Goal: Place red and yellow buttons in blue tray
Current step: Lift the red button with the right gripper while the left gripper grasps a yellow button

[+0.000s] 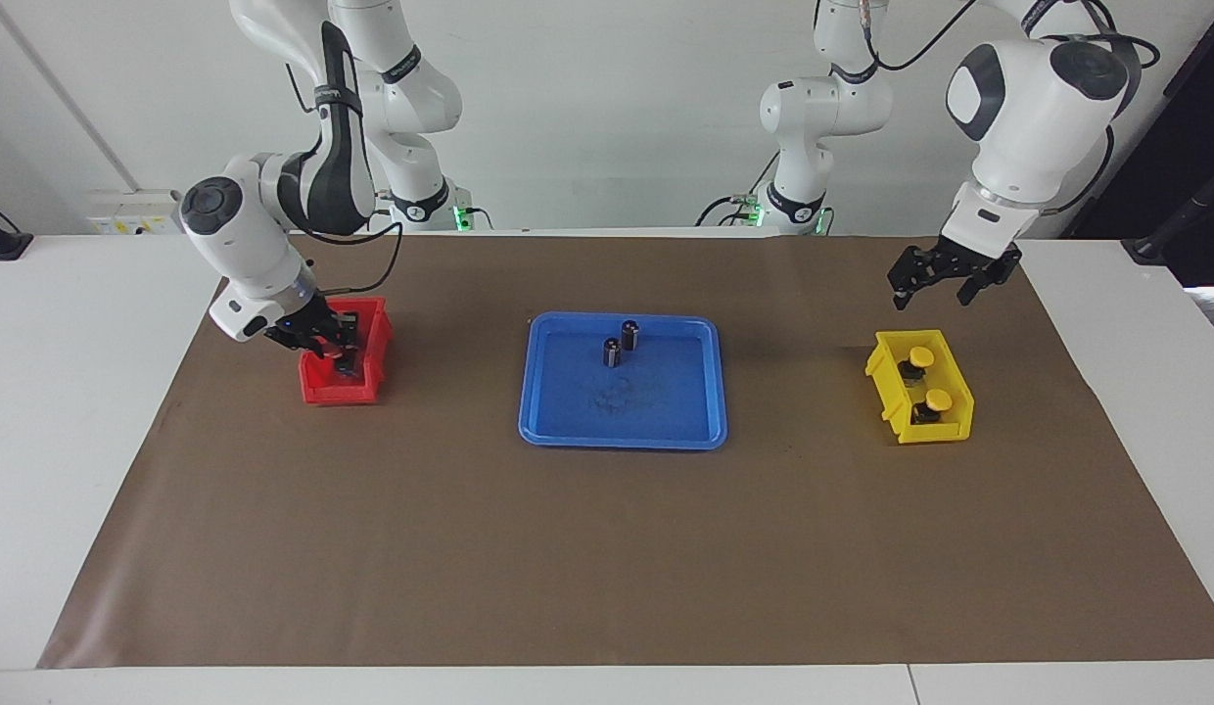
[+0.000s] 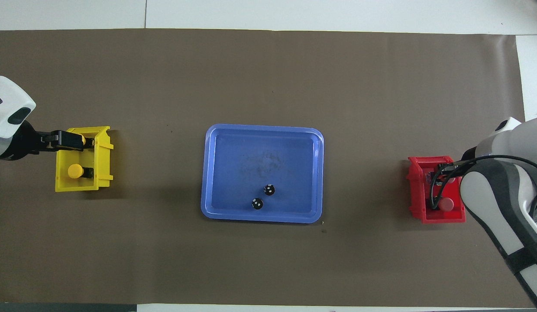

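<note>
Two capless dark cylinders [image 1: 620, 344] in shallow blue plastic tray [image 1: 622, 433]; closed right gripper [image 1: 345, 364] inside small red bin [image 1: 338, 392], grasp unclear; spread, empty left gripper [image 1: 932, 292] above yellow bin [image 1: 950, 431].

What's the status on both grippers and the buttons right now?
Right gripper shut inside red bin. Left gripper open above yellow bin. Blue tray holds only two dark cylinders.

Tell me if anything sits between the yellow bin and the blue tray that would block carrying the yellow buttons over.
Nothing visible does. Only bare brown mat lies between the yellow bin and the blue tray. Two dark cylinders stand in the tray's half nearer the robots; the rest of its floor is free. The left gripper hangs open over the bin.
</note>
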